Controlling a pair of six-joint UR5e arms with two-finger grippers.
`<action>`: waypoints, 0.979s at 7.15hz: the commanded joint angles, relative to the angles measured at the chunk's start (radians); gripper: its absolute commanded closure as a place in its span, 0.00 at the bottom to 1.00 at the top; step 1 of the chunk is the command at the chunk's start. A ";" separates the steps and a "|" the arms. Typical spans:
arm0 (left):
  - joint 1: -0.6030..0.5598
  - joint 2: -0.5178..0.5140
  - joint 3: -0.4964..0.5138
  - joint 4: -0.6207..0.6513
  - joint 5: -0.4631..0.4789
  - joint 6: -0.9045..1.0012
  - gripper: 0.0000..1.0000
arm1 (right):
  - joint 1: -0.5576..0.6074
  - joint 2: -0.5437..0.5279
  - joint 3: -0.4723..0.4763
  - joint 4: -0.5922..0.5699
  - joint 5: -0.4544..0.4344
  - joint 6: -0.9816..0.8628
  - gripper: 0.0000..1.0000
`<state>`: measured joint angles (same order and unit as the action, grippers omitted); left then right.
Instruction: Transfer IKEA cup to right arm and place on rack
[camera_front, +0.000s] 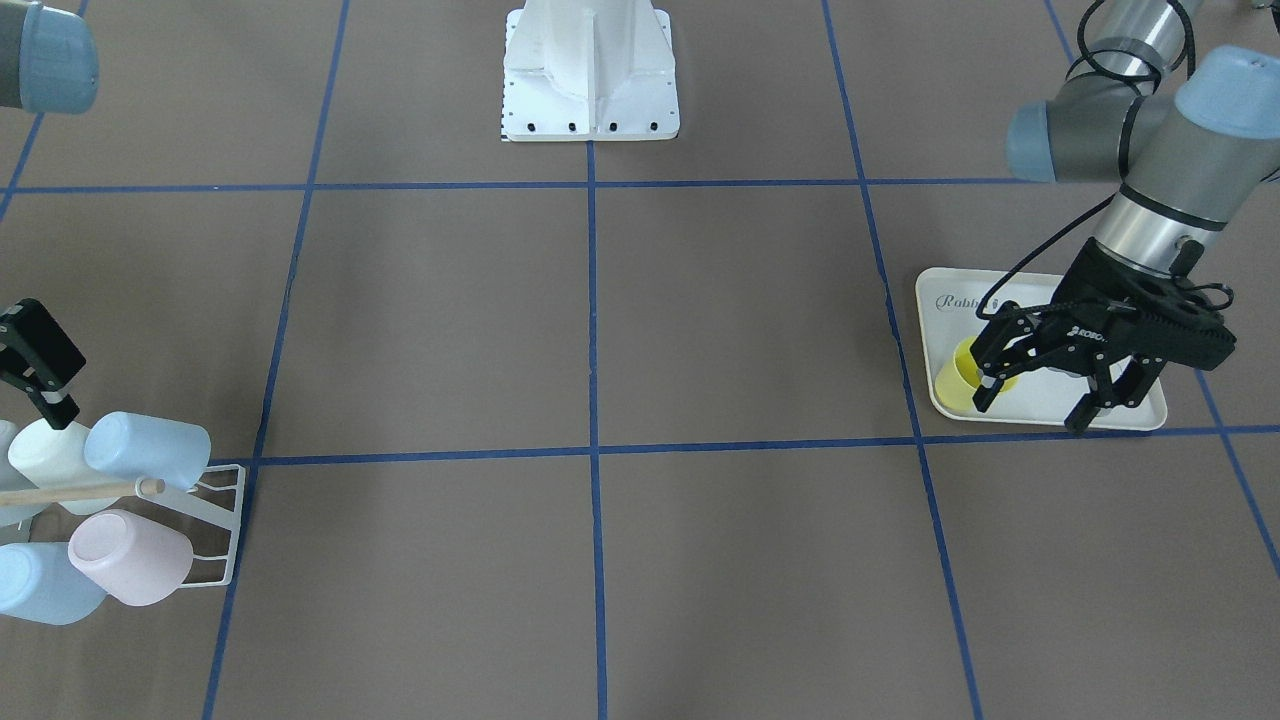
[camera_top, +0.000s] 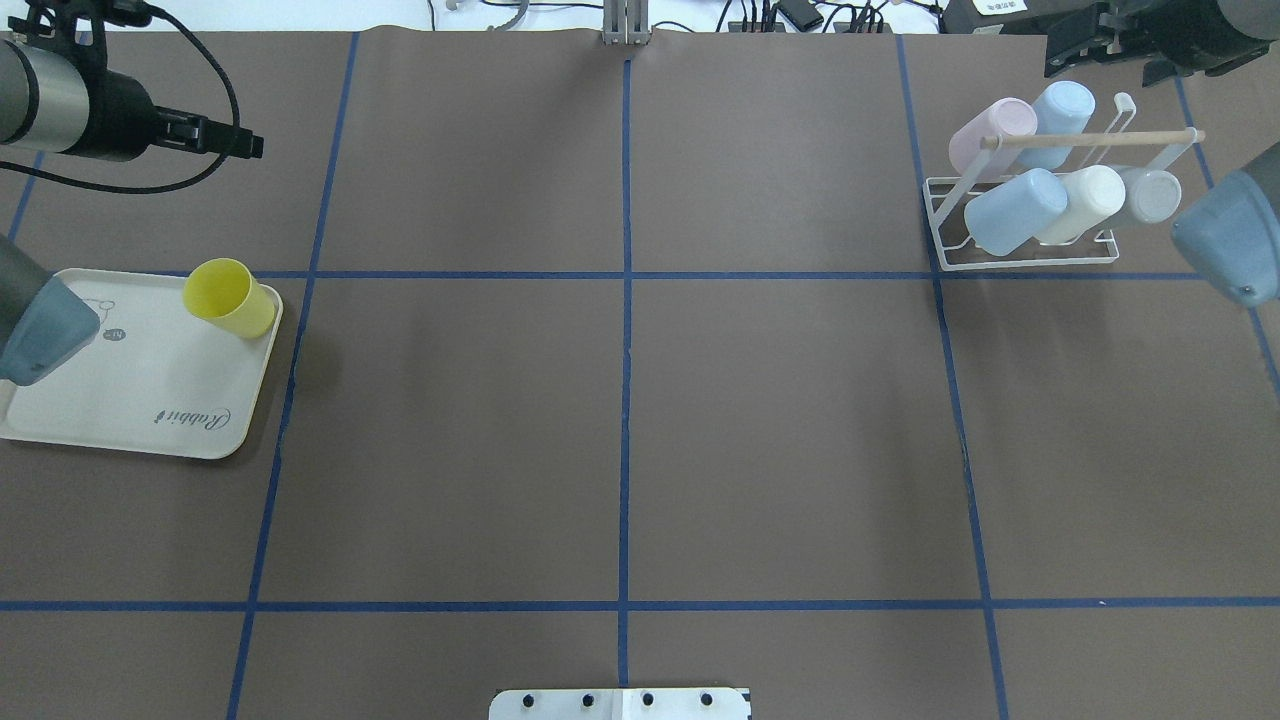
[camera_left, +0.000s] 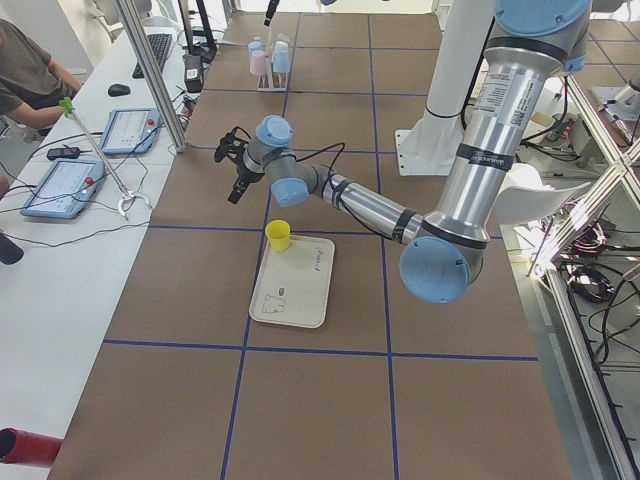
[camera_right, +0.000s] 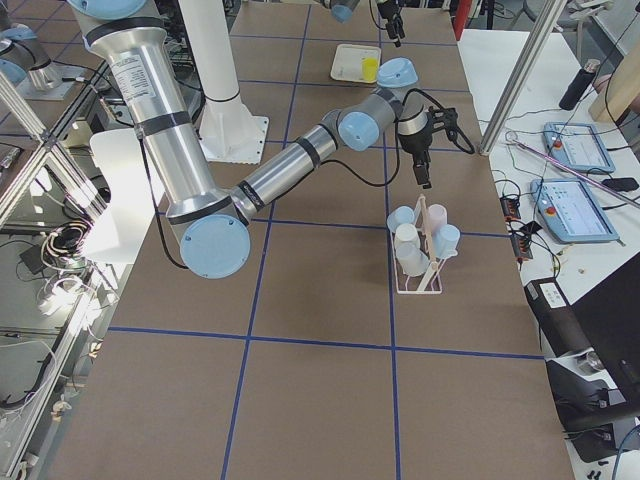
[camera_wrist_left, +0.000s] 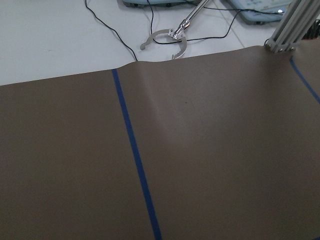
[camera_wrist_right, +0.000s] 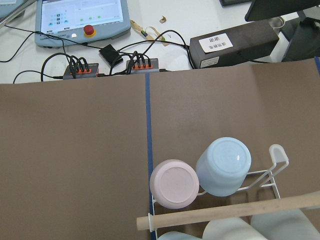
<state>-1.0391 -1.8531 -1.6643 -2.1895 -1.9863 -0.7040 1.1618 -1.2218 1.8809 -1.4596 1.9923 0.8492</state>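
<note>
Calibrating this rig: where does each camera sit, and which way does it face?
Front-facing: across the table, facing the base; shows open left claw, yellow cup.
Overhead: behind the robot, looking down; left arm, right arm at edges.
Exterior left: table's end; left arm near.
Exterior right: opposite end; right arm near.
Left wrist: bare table; no claw.
Right wrist: above rack; no claw.
Front-facing and overhead share yellow cup, tray, rack.

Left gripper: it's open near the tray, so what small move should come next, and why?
Probably bring the left gripper toward the yellow cup and lower it over the rim. Its jaws are open and empty, the cup stands upright at a corner of the tray, and the left wrist view shows only table, so it isn't lined up yet.
</note>
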 joint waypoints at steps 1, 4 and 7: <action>-0.004 0.006 -0.006 0.198 -0.058 0.171 0.01 | 0.001 -0.022 0.015 0.001 0.023 0.001 0.00; -0.002 0.046 0.014 0.233 -0.141 0.224 0.01 | 0.001 -0.050 0.035 0.007 0.033 0.001 0.00; 0.005 0.077 0.026 0.246 -0.170 0.196 0.01 | -0.001 -0.059 0.040 0.010 0.027 0.001 0.00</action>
<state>-1.0374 -1.7875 -1.6413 -1.9467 -2.1485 -0.5019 1.1619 -1.2784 1.9197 -1.4505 2.0228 0.8498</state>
